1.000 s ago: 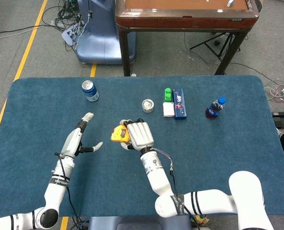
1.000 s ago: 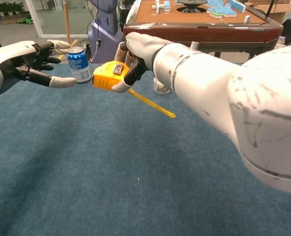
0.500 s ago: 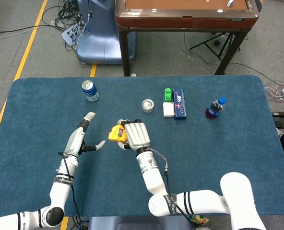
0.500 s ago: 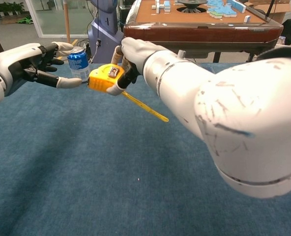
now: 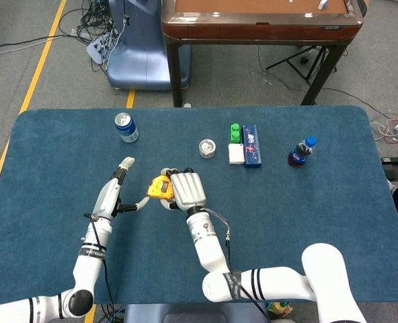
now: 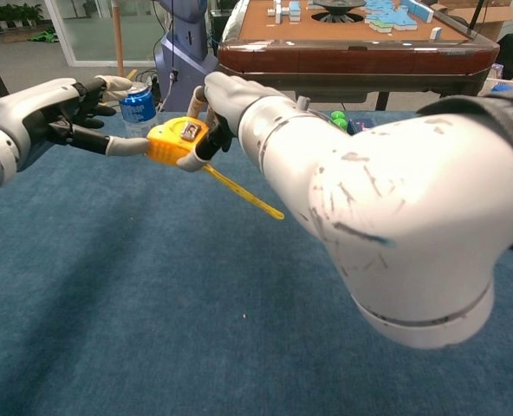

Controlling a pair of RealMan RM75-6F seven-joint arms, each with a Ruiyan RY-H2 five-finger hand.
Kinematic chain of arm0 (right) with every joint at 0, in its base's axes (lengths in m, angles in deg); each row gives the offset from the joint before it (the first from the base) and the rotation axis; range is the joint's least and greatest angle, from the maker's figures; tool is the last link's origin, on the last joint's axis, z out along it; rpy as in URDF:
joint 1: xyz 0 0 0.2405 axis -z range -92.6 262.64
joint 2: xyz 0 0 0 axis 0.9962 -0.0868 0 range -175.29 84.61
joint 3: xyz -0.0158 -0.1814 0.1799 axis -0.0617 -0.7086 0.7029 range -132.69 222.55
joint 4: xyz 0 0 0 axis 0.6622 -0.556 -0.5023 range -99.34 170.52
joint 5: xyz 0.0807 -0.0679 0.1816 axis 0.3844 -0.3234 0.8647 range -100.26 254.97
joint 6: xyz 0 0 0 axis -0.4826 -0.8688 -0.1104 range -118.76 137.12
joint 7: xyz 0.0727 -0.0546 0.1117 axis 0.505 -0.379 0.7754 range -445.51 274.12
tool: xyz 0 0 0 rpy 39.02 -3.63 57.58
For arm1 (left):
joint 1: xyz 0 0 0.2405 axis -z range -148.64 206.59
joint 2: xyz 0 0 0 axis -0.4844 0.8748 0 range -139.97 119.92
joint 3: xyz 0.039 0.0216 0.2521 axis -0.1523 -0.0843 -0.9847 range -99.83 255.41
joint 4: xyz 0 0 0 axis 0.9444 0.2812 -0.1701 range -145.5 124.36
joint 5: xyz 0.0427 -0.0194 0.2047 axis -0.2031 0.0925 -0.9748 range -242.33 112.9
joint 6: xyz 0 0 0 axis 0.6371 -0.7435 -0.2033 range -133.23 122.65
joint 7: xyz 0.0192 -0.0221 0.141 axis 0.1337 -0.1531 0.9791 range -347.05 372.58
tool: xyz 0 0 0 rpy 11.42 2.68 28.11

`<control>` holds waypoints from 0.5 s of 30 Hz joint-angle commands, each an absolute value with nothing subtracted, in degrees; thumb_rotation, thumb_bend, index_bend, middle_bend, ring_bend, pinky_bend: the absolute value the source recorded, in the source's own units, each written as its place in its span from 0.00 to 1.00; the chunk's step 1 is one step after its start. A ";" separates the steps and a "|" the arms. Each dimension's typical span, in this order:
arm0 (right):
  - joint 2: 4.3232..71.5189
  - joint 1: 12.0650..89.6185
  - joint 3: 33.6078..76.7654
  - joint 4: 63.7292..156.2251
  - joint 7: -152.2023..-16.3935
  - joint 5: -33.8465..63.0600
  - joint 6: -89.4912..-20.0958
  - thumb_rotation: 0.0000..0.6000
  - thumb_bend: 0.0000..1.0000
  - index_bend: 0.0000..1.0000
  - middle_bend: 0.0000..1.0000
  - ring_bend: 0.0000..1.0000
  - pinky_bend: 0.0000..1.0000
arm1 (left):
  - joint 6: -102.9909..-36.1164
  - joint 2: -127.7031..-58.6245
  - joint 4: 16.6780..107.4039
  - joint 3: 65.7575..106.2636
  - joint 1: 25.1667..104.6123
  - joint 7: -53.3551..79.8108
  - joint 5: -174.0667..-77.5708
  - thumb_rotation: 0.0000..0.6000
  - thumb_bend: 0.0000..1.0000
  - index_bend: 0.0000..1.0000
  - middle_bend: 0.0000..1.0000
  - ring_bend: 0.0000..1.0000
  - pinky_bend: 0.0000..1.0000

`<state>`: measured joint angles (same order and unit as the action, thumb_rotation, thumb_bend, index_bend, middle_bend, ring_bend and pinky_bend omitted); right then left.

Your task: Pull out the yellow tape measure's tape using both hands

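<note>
My right hand [image 5: 186, 190] [image 6: 219, 97] grips the yellow tape measure [image 5: 160, 188] [image 6: 173, 141] and holds it above the blue table. A short length of yellow tape [image 6: 243, 191] sticks out of the case, slanting down to the right with its tip free. My left hand [image 5: 114, 193] [image 6: 47, 118] is just left of the case with its fingers spread. Its thumb tip reaches the left side of the case and holds nothing. From the head camera, the right hand hides only a small part of the case.
A blue can [image 5: 126, 127] [image 6: 136, 106] stands behind the left hand. Further right on the table [image 5: 306, 222] are a small round tin [image 5: 207, 148], green blocks [image 5: 235, 132], a white block [image 5: 236, 155], a blue box [image 5: 252, 145] and a bottle [image 5: 300, 152]. A brown table [image 5: 259, 20] stands beyond.
My right hand has carried the tape measure to the left. The left hand has come in towards it, and its thumb now meets the case.
</note>
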<state>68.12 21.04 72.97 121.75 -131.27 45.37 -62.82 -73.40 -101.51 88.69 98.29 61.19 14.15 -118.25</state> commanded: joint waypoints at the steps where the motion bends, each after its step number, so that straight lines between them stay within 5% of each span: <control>1: 68.18 20.95 73.12 121.66 -131.17 45.33 -62.74 1.00 0.64 0.59 0.57 0.43 0.22 | -73.31 -101.69 88.50 98.41 61.28 14.02 -118.06 1.00 0.20 0.00 0.00 0.00 0.00; 15: 67.94 20.98 73.20 122.22 -130.77 46.03 -61.78 1.00 0.64 0.59 0.57 0.43 0.22 | -72.85 -102.20 87.33 98.78 61.62 14.01 -116.88 1.00 0.20 0.00 0.00 0.00 0.00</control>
